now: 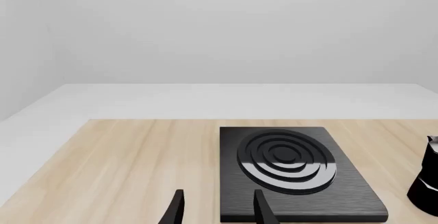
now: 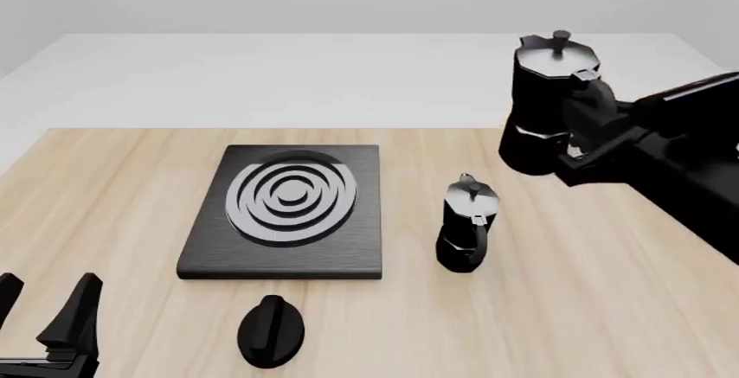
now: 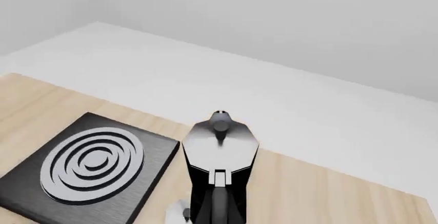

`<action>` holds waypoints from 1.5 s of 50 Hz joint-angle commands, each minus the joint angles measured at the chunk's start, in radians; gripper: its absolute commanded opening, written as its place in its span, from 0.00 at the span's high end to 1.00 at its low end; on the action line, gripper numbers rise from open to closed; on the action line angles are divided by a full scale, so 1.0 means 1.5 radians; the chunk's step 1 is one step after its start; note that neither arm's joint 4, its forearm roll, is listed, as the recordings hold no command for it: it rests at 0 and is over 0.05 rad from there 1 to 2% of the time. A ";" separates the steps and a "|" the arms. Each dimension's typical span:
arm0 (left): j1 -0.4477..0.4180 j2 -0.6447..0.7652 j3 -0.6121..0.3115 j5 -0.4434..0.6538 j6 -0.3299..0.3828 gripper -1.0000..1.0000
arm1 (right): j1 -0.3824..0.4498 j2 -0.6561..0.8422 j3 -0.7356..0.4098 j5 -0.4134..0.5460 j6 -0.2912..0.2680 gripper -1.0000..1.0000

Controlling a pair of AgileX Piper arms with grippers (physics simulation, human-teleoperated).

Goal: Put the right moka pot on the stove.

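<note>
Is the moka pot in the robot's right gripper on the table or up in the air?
In the air. The right moka pot hangs upright in the right gripper, beyond its twin standing on the table.

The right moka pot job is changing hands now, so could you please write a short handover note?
Right tool: shut on the right moka pot, held in the air, right of the stove.
Left tool: open, holding nothing, low at the near left.
Twin pot stands on the table beside the stove.
Done: pickup.
Left: carry the pot over the burner rings, lower, release.
</note>
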State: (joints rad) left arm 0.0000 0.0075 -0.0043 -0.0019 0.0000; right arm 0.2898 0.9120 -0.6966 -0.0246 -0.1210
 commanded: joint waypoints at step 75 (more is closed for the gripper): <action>0.000 0.000 0.000 0.000 0.000 0.00 | 0.241 0.528 -0.382 -0.187 -0.013 1.00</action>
State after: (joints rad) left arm 0.0000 0.0075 -0.0043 -0.0019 0.0000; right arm 0.6327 1.6328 -1.1975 -0.2587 -0.1418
